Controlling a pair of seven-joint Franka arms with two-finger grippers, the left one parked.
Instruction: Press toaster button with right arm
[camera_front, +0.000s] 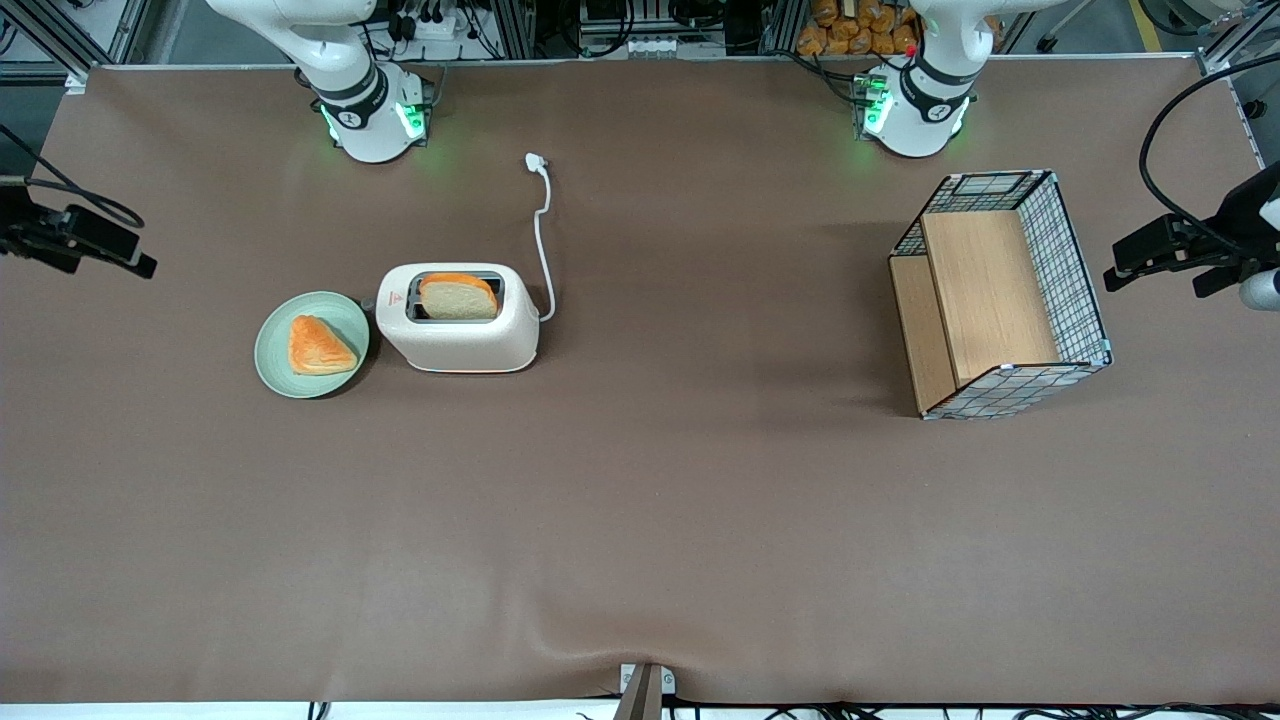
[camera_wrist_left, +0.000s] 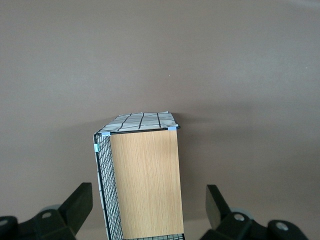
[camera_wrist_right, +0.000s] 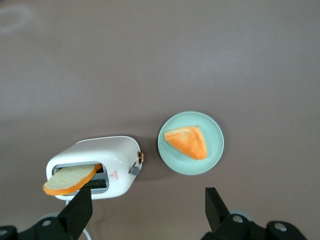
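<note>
The right arm's gripper (camera_wrist_right: 146, 212) is held wide open and empty, high above the table, well apart from the toaster (camera_wrist_right: 97, 167). The toaster button (camera_wrist_right: 134, 169) juts from its narrow end, facing a plated pastry (camera_wrist_right: 187, 142). The small lever could be missed, or the plate (camera_front: 277, 358) struck, on descent.

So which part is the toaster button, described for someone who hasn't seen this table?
Find the cream-white toaster beside the green plate, a bread slice in its slot. On its narrow end facing the plate, the toaster button is a small grey stub. The open tool hangs high above, apart from it.
</note>
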